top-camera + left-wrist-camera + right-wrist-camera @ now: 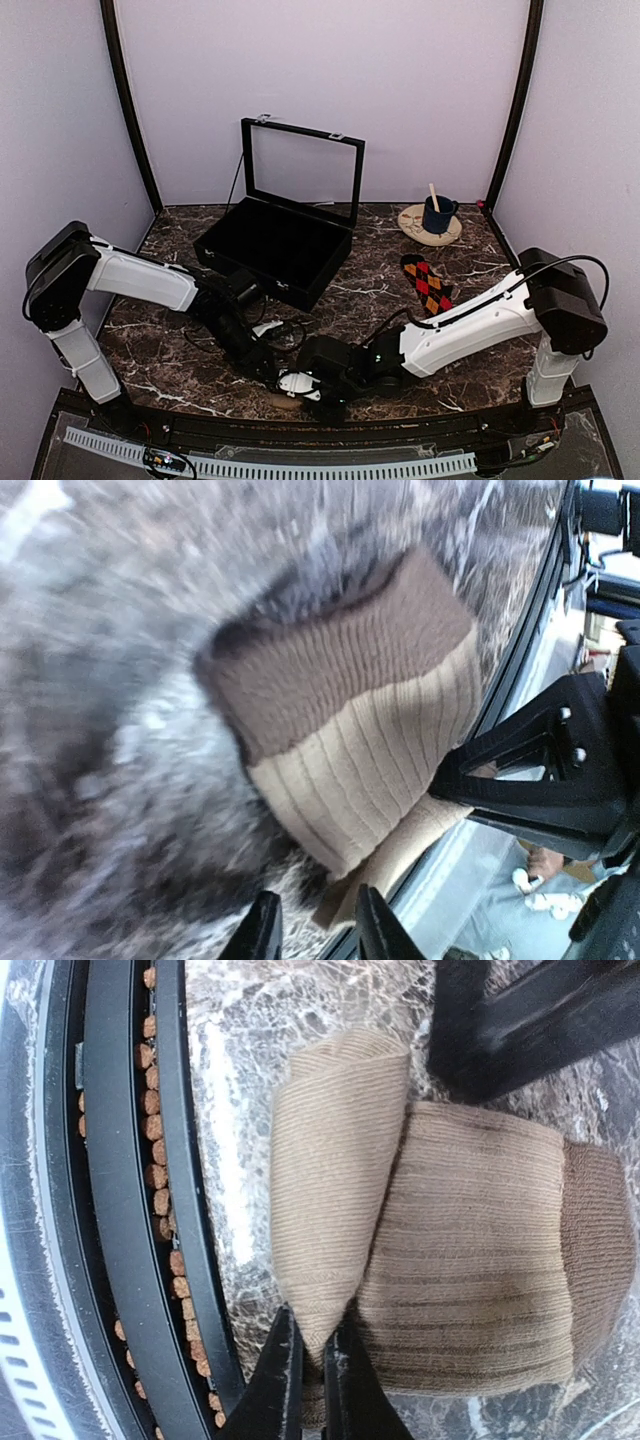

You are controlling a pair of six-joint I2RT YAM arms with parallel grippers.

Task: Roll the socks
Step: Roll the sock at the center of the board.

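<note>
The right pincer (315,1330) pinches the edge of the tan sock (470,1280), which lies folded on the table (260,1080) by its near edge. The left pincer (315,905) has a small gap between its tips. A sock corner may poke into it, but that view is blurry. The other sock (427,285), black with red diamonds, lies flat farther back, near the blue cup (437,214).

A folded, ribbed sock (350,730) lies on the blurred dark marble table (90,680), with a darker brown band above and lighter tan below. The left pincer (312,930) has its two fingers apart at the sock's lower edge. The black right pincer (450,780) meets the sock's right side.
</note>
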